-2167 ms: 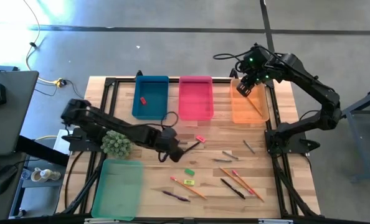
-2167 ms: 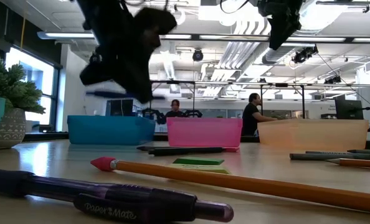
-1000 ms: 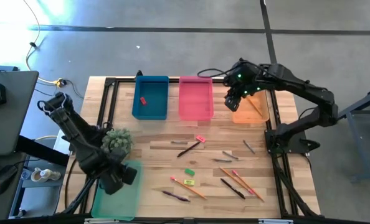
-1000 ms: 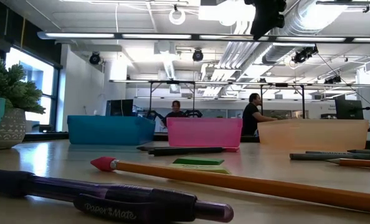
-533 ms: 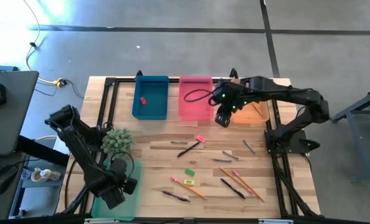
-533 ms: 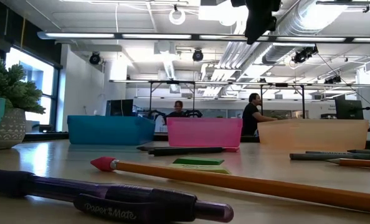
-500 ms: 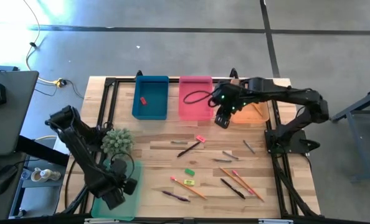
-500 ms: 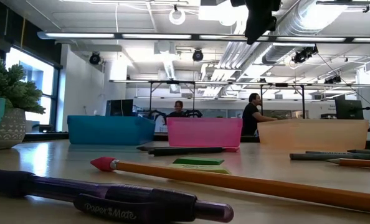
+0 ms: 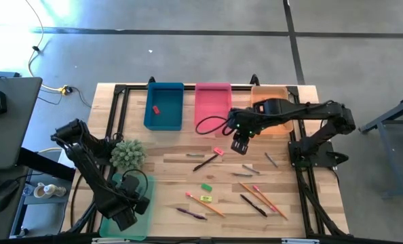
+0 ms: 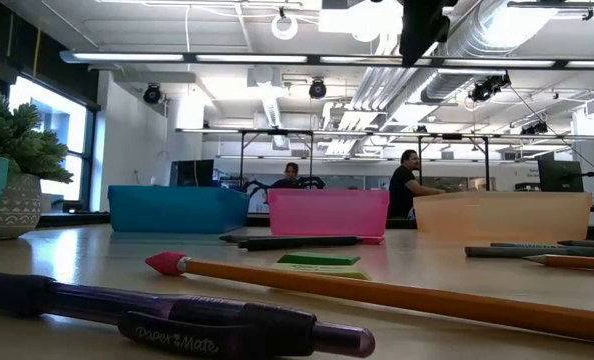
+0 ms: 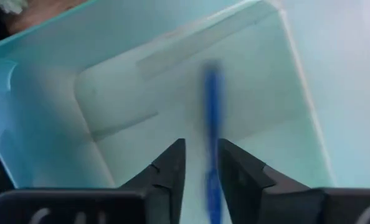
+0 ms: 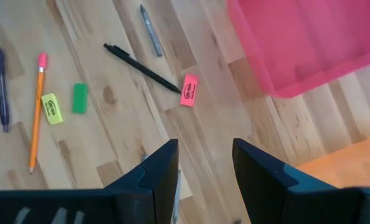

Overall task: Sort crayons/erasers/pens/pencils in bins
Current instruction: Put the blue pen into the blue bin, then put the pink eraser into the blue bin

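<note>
My left gripper (image 9: 131, 206) hangs over the mint green bin (image 9: 119, 193) at the near left. In its wrist view a blue pen (image 11: 213, 118) shows blurred between its parted fingers, above the bin's floor (image 11: 141, 93). My right gripper (image 9: 238, 144) is open and empty above the table, just near of the pink bin (image 9: 213, 106). Below it lie a pink eraser (image 12: 189, 89), a black pen (image 12: 141, 67) and a grey crayon (image 12: 151, 30). Farther off lie a pencil (image 12: 37, 112), a yellow eraser (image 12: 51, 107) and a green eraser (image 12: 80, 98). My left gripper's fingers (image 11: 172, 165) stand on either side of the blue pen's near part (image 11: 211, 186), pointing down into the mint bin. The pen is blurred, with a gap beside one finger. I cannot tell whether it touches them.
The blue bin (image 9: 164, 105) holds a red eraser (image 9: 155, 108). The orange bin (image 9: 276, 122) at the far right holds a pencil. A spiky potted plant (image 9: 127, 154) stands just beyond the mint bin. More pencils (image 9: 262, 198), pens (image 9: 191, 213) and crayons (image 9: 271, 160) lie at the near right.
My right gripper has gone from over the orange bin toward the table's left and near edge, past the pink bin's corner, and now hangs over the open table by the pink eraser. My left gripper has gone from over the open table by the pink eraser to over the mint bin.
</note>
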